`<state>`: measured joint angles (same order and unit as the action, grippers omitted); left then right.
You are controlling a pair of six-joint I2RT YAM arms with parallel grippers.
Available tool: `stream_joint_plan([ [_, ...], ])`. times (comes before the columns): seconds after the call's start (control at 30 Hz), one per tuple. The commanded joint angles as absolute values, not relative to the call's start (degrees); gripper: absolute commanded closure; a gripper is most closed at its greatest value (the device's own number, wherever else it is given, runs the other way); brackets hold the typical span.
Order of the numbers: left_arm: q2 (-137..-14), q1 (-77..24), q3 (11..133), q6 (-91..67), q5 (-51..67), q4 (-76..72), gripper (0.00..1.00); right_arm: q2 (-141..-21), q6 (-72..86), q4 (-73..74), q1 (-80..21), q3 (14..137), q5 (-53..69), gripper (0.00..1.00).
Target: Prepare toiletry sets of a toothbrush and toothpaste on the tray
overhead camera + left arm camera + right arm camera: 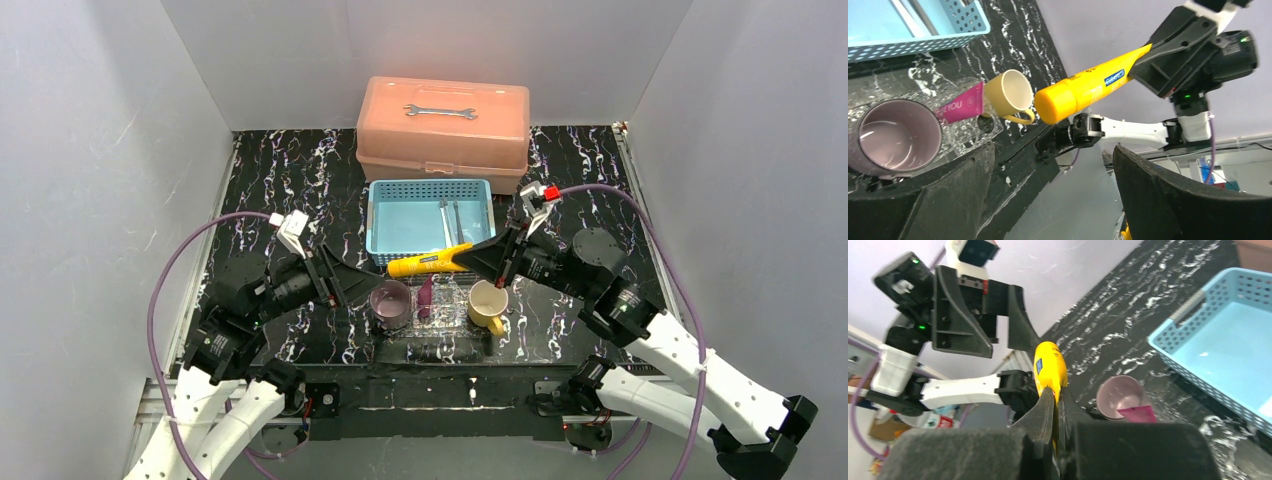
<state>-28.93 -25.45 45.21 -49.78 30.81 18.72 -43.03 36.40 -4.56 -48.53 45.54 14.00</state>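
Yellow-orange toothpaste tube [1083,92], blue-labelled, tapered

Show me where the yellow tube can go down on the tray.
Free: the tray strip between the magenta tube and the yellow mug; also bare table left of the blue basket. Crowded: around the purple mug, with the open left gripper beside it.

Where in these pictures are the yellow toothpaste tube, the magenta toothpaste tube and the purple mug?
yellow toothpaste tube [1083,90]: left wrist view, the middle of its body.
magenta toothpaste tube [962,105]: left wrist view, its flat printed part.
purple mug [898,132]: left wrist view, the inside of the cup.
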Motion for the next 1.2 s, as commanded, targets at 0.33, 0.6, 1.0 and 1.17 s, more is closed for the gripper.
stream_joint_plan([
  [0.33, -29.1, -25.5, 53.0, -35.1, 21.4, 38.5, 0.11, -52.3, 19.4, 32.2, -48.8, 67.6, 1.5, 0.99],
  [0.6, -27.8, -25.5, 53.0, -31.4, 18.1, 41.8, 0.08, -58.2, 16.9, 46.0, -48.9, 75.3, -5.0, 0.99],
  [1.0, -24.7, -25.5, 49.0, -29.9, 16.7, 41.7, 0.04, -65.2, 17.7, 54.4, -57.5, 80.5, -14.4, 0.99],
  [1.17, -23.8, -25.5, 47.3, -29.7, 16.4, 41.9, 0.04, -68.8, 19.7, 55.9, -65.3, 83.0, -23.5, 0.99],
])
